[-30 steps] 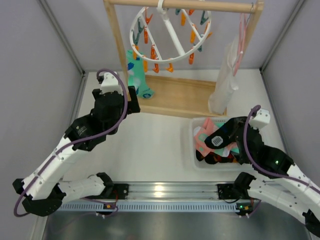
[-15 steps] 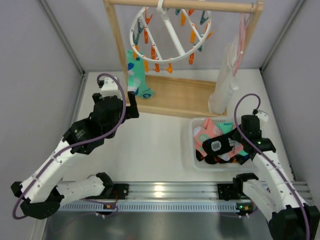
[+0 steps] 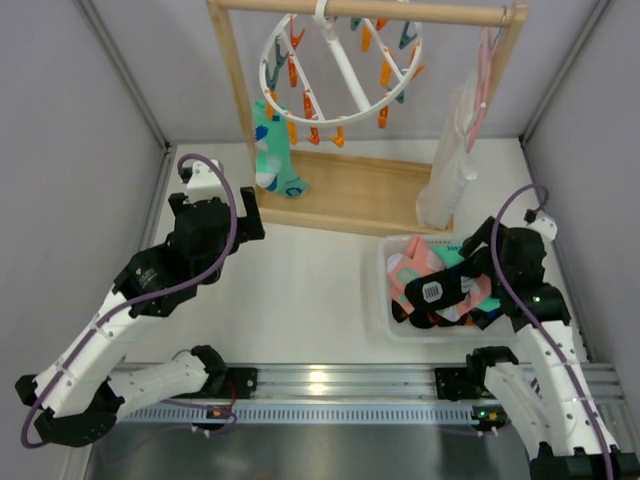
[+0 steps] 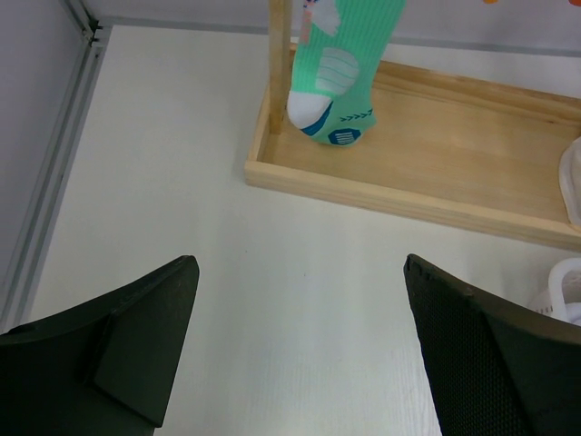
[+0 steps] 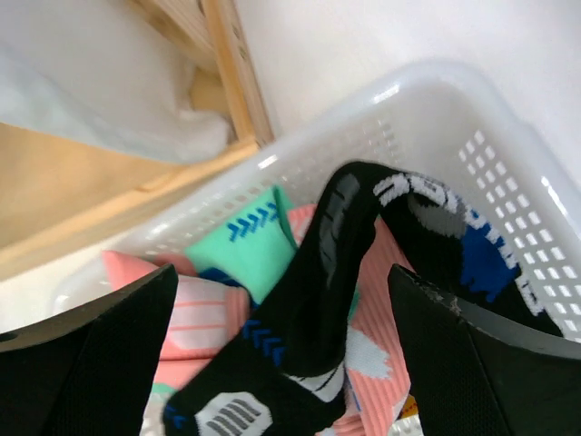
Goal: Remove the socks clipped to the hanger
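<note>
hidden: mint sock (image 4: 340, 64) top cut off | axis: vertical, toe 5 o'clock | left end effector (image 4: 300, 272) wide, empty | right end effector (image 5: 281, 282) wide, empty

Mint-green sock (image 4: 349, 45), white heel, blue chevrons and badge! White ring hanger (image 3: 346, 66), with orange and teal pegs (image 3: 385, 72). In the white mesh basket (image 5: 508, 182): black sock (image 5: 336, 254) marked white, grey and blue, over salmon-pink striped socks (image 5: 204, 318).
</note>
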You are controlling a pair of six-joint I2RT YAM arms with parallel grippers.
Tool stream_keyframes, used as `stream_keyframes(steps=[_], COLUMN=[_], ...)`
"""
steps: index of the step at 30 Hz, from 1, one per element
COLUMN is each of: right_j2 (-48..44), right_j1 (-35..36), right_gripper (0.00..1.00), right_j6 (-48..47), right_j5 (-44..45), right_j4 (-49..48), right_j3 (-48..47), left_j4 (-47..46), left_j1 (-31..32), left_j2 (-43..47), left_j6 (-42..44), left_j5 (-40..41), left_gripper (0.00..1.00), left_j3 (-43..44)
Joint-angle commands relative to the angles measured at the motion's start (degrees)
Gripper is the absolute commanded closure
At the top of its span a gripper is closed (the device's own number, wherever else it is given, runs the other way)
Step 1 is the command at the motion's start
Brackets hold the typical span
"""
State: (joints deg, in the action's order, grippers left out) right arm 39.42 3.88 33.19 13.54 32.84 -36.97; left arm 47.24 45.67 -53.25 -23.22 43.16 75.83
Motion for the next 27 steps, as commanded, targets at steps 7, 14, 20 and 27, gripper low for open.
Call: stream_keyframes(steps=[7, 14, 20, 27], right_j2=[-9.43, -7.28, 0.46, 6.37], right_j1=[-0.89, -0.89, 7.59, 28.37], right_gripper=[0.01, 0.0, 0.01, 0.01], right_j6=[-5.49, -3.76, -4.34, -13.24], right_j5=[0.1, -33.98, -37.03, -30.06], right_j4=[4.62, -16.47, -32.21, -37.57], right_j3=[-13.3, -9.27, -8.28, -10.67], left_j4=[0.04, 0.04, -0.31, -8.21], left_j1=[-0.41, -0.32, -0.32, -0.41], left_j2=[2.45, 4.91, 6.15, -2.18], left_j6=[2.92, 5.29, 3.98, -1.64], left_j5=[0.97, -0.53, 0.44, -6.33], left_gripper=[0.01, 0.01, 0.01, 0.01], left_j3=[0.19, 0.54, 0.11, -3.32])
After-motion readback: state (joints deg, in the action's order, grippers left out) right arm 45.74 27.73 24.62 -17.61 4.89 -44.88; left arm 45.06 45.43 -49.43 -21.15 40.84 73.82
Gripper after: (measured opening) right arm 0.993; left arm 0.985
